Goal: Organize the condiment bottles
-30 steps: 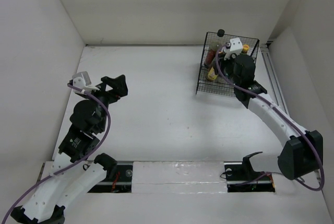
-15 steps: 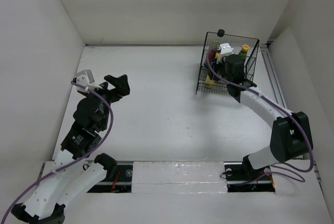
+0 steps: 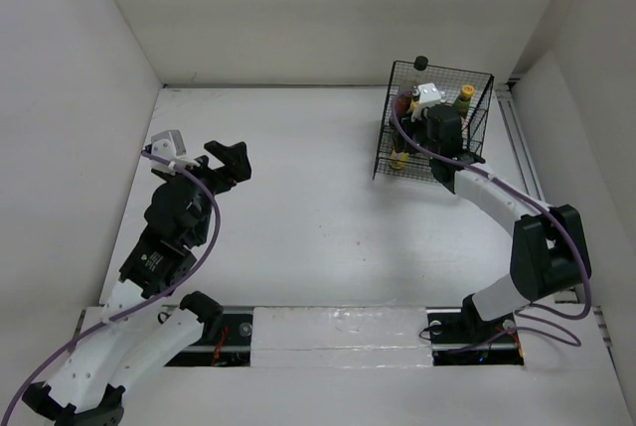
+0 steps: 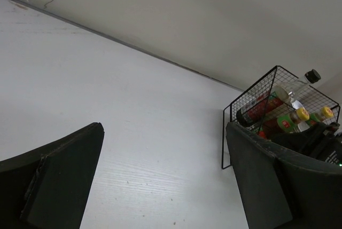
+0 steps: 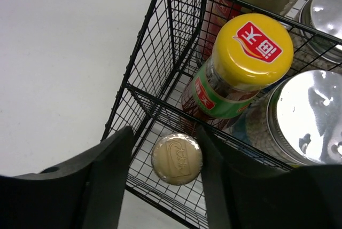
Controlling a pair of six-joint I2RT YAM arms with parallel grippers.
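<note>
The condiment bottles stand in a black wire basket [image 3: 479, 75] at the table's far right. My right gripper [image 5: 164, 138] reaches down into its front compartment, open, with a finger on each side of a small tan-capped bottle [image 5: 177, 159]; there is a gap on the left side. Behind it are a red-sauce yellow-capped bottle [image 5: 252, 50] and two silver-lidded jars [image 5: 304, 117] [image 5: 326, 18]. The tall black-capped bottle [image 4: 312, 75] leans at the back of the basket. My left gripper [image 4: 163, 133] hangs open and empty over the left of the table [image 3: 318, 208].
White walls close the table in on the left, the back and the right. The basket [image 5: 171, 26] has wire dividers and sits close to the right wall. Both arm bases are mounted along the near edge.
My right gripper has gone down into the basket and opened its jaws around the tan-capped bottle. The left gripper has shifted slightly away from the base and opened wider.
</note>
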